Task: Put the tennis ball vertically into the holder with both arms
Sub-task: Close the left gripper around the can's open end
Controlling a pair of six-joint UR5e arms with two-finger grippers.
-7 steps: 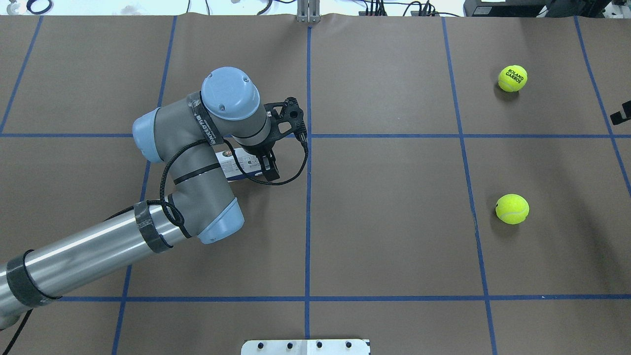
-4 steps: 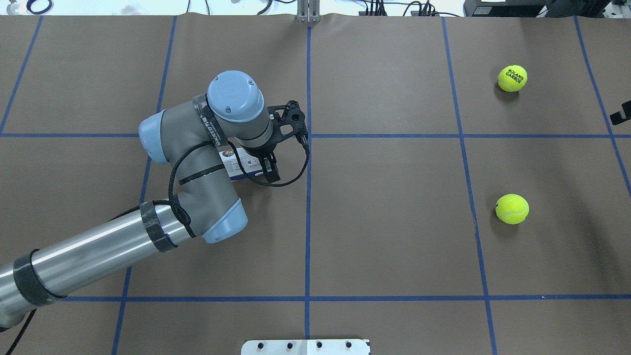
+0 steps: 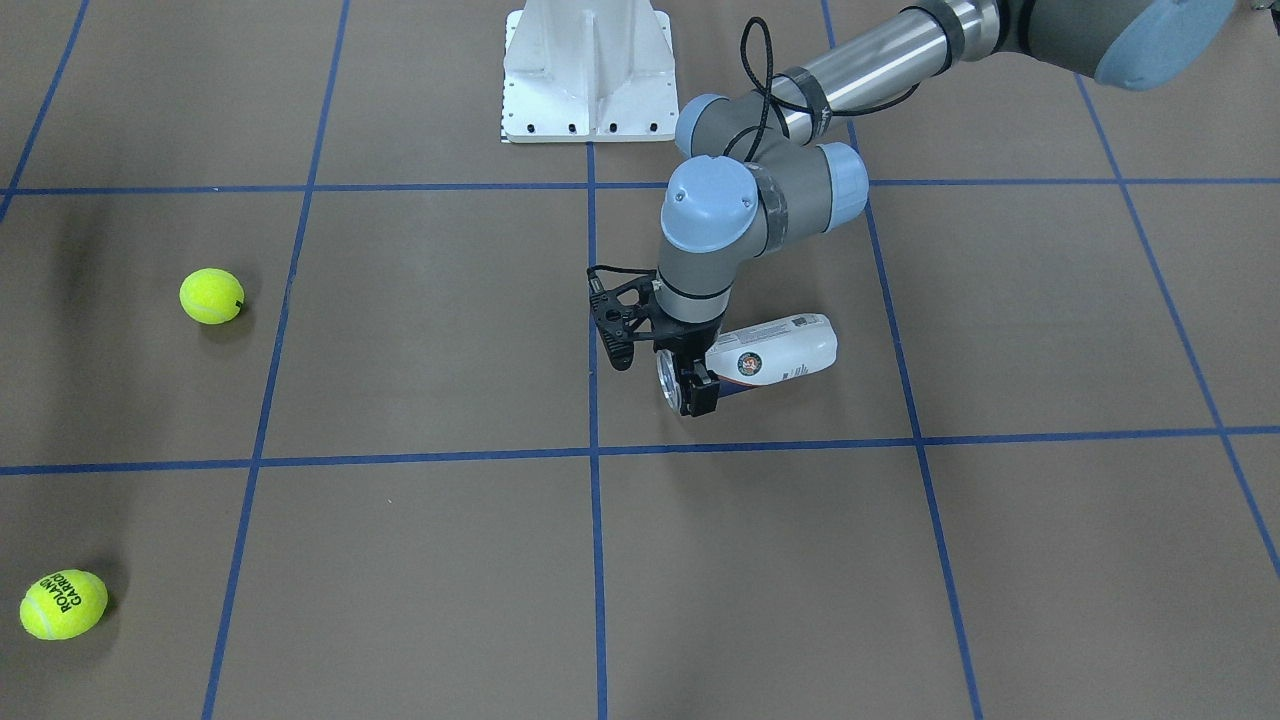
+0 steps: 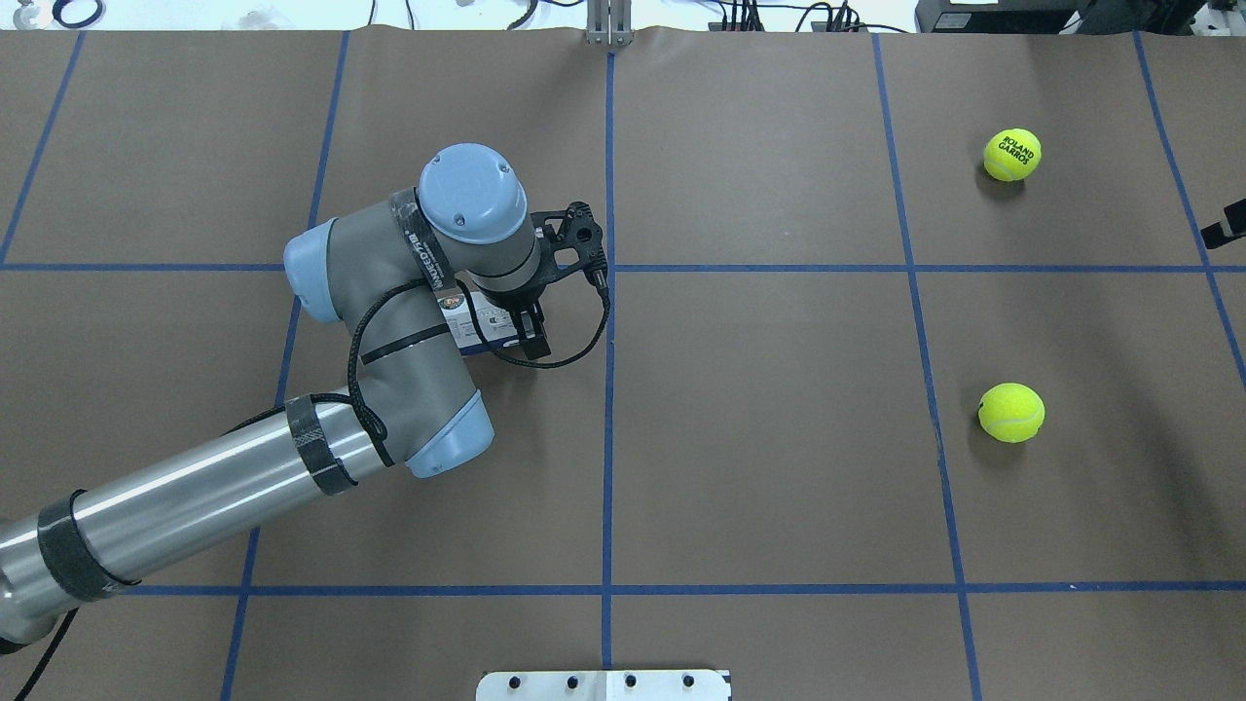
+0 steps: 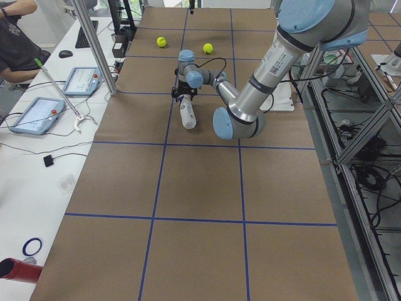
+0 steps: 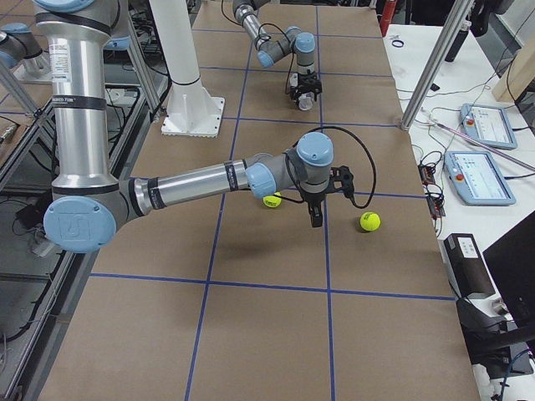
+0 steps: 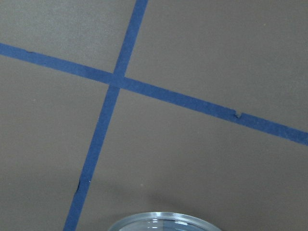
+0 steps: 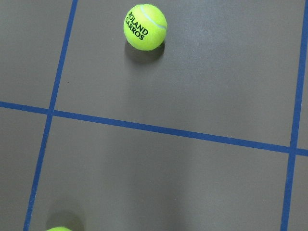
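The holder (image 3: pixel 775 352) lies on its side on the brown table, silver rim (image 3: pixel 667 380) toward the table's middle; it also shows in the overhead view (image 4: pixel 479 326). My left gripper (image 3: pixel 690 388) is open around the holder just behind the rim, which shows at the bottom of the left wrist view (image 7: pixel 163 223). Two tennis balls lie far to the right: a printed one (image 4: pixel 1012 155) and a plain one (image 4: pixel 1011 412). My right gripper (image 6: pixel 315 214) hovers between them; only a sliver (image 4: pixel 1225 229) shows overhead, and I cannot tell whether it is open or closed.
The white base pedestal (image 3: pixel 587 70) stands at the table's near edge by the robot. Blue tape lines (image 4: pixel 608 389) divide the table into squares. The printed ball (image 8: pixel 145 27) lies ahead in the right wrist view. Operators' tablets (image 5: pixel 81 80) sit on a side bench.
My left wrist has moved slightly down. The balls have not moved.
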